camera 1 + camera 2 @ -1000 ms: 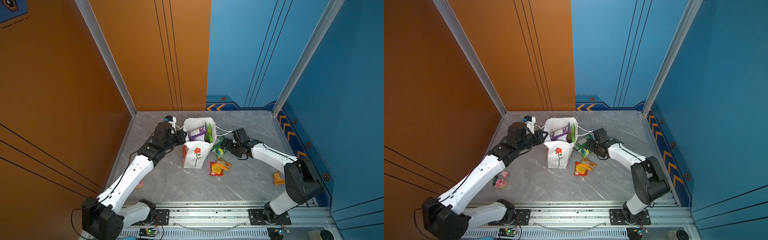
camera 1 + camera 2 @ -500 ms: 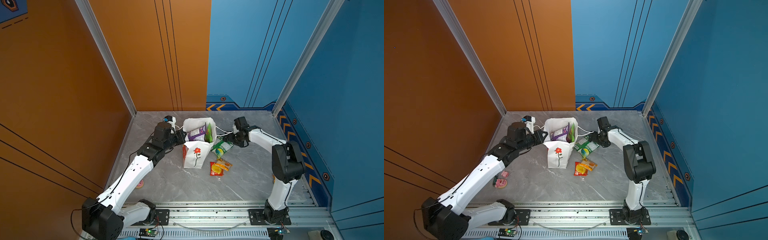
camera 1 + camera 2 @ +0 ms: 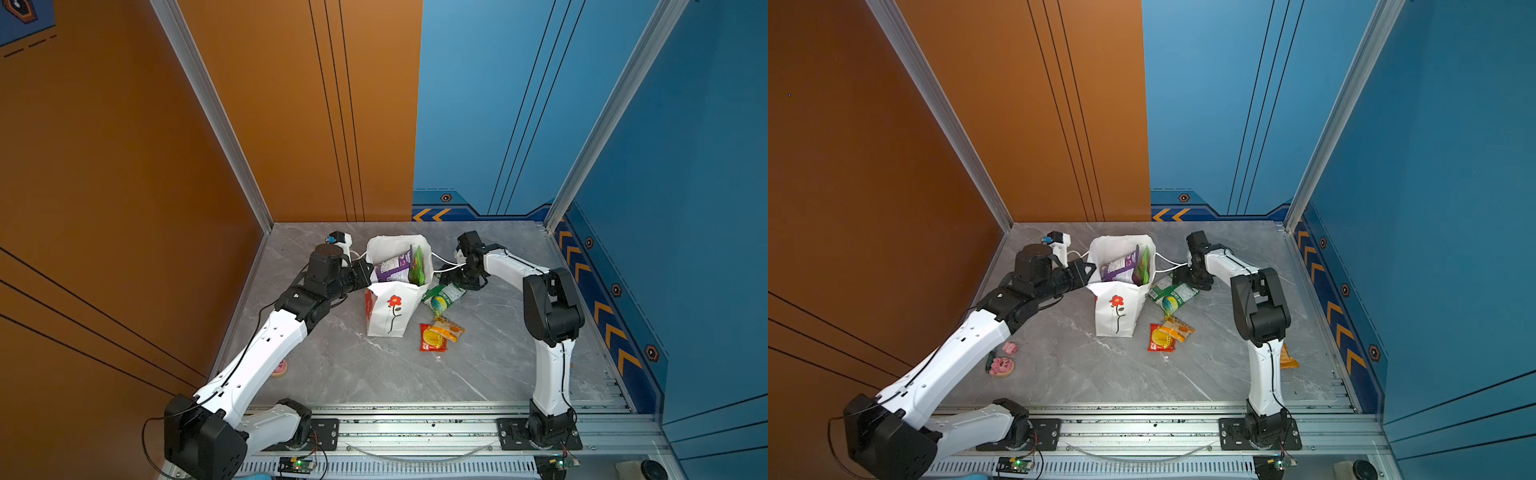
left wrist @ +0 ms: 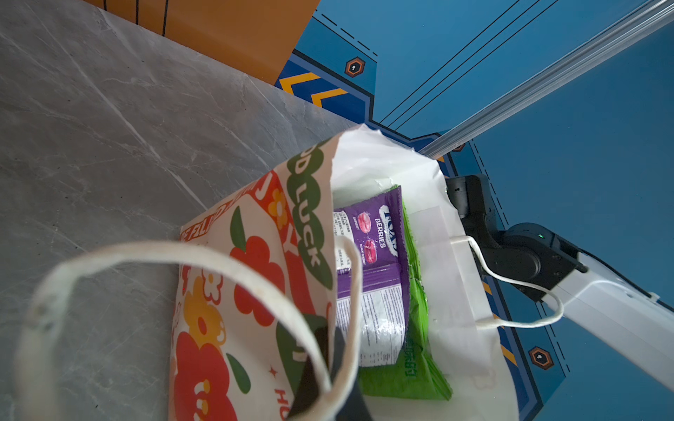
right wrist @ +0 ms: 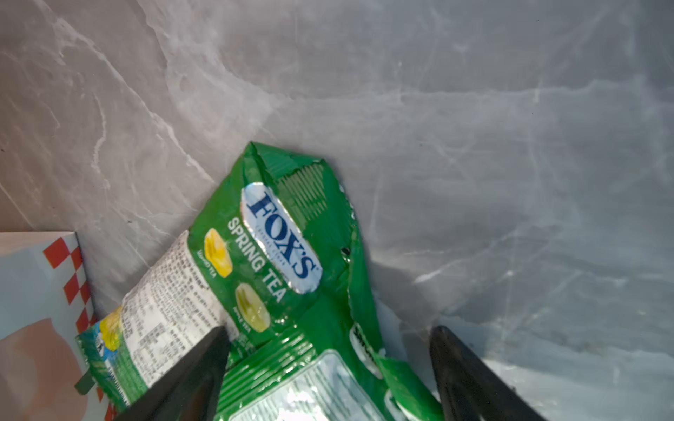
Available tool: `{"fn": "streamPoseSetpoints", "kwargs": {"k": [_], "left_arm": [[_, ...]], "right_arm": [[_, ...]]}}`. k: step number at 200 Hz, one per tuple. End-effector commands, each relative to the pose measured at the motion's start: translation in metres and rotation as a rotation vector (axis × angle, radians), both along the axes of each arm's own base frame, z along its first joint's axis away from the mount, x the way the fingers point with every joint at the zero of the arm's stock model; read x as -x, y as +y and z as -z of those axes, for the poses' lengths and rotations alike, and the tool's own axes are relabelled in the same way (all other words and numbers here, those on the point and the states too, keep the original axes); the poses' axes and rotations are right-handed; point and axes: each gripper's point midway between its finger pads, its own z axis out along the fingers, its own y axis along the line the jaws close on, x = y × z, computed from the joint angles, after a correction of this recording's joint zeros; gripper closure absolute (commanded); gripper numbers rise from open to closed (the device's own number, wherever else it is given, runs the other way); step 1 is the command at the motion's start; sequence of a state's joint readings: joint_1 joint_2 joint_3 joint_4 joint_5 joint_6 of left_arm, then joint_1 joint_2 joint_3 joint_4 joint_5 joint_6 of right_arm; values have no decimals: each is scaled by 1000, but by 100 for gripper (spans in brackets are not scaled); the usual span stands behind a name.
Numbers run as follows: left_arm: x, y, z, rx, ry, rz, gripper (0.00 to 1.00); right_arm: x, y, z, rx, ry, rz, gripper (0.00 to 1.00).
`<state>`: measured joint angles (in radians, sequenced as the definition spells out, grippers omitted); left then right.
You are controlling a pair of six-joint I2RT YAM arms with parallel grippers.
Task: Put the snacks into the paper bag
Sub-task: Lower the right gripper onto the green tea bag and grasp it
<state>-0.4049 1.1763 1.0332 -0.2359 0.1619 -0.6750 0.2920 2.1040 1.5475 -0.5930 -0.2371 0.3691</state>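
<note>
Right gripper [image 5: 328,330] has dropped over the green FOX'S packet [image 5: 277,237], jaws wide astride it, not closed; left gripper [image 4: 330,361] stays pinched on the paper bag [image 3: 388,307] rim

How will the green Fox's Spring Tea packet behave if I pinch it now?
Probably floppy: the Fox's Spring Tea packet is creased, crumpled foil. Likely slippery, given its glossy sheen. It overlaps a green-white packet, so lifting between the open right pincer may drag that along.
</note>
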Motion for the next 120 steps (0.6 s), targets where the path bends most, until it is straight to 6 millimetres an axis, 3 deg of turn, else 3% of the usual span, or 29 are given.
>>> {"fn": "streamPoseSetpoints", "kwargs": {"k": [1,26,34,38,58,120], "left_arm": [[-10,-1,-27,47,-102,-3,100],[-9,-2,-26,50,-98,3,100],[-8,-2,-26,47,-96,6,100],[-7,-2,-26,45,-95,6,100],[-6,-1,-26,39,-95,3,100],[-12,1,-29,57,-104,-26,100]], "right_arm": [[29,2,21,41,109,-31,18],[43,6,20,26,118,-29,27],[50,2,28,27,139,-14,31],[50,2,19,20,118,-4,33],[59,-11,23,-7,129,77,45],[74,-18,18,-172,118,230,73]]}}
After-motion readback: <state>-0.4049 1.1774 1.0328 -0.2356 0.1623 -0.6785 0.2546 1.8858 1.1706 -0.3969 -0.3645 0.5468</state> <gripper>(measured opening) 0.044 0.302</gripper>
